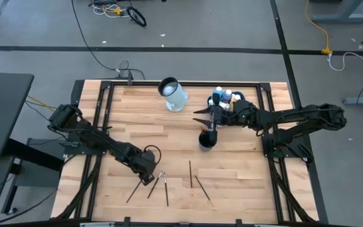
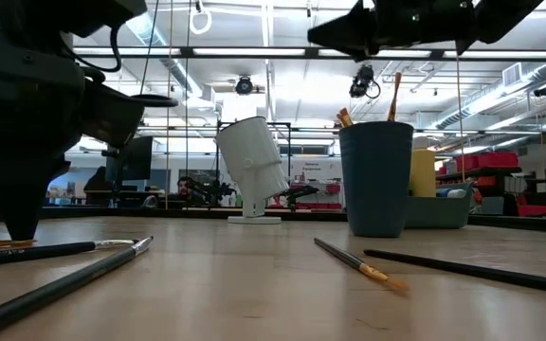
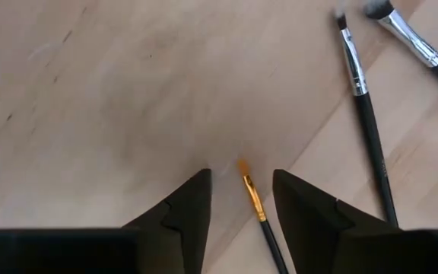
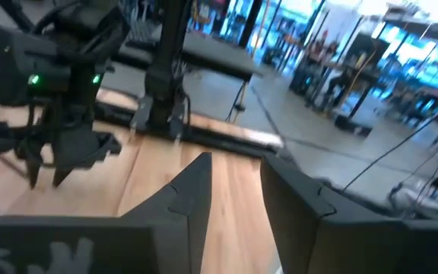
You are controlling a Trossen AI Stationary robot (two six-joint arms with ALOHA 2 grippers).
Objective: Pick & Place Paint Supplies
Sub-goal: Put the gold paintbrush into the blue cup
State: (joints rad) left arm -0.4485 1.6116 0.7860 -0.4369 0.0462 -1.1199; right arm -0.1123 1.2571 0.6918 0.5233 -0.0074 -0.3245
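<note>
Hovering low over the counter (image 1: 232, 176), the left end effector (image 3: 240, 199) stands open with one orange-tipped brush (image 3: 254, 199) lying between its fingers, nothing gripped yet. That straddle looks deliberate: the fingers sit either side of the thin handle so a squeeze would catch it across its width. Two more brushes (image 3: 367, 114) lie just beside it, apart from the fingers, and two others (image 1: 194, 180) rest farther along the counter's near side.

The right end effector (image 4: 234, 190) hangs above the dark cup (image 1: 207, 139), open and empty by the wrist view. Brush handles poke up out of the cup in the low view, so it probably serves as the brush holder. The paint bottles (image 1: 222, 96) stand clustered in the tub (image 2: 439, 210) behind the cup. A white jug (image 1: 174, 94) stands tilted near the far edge.
</note>
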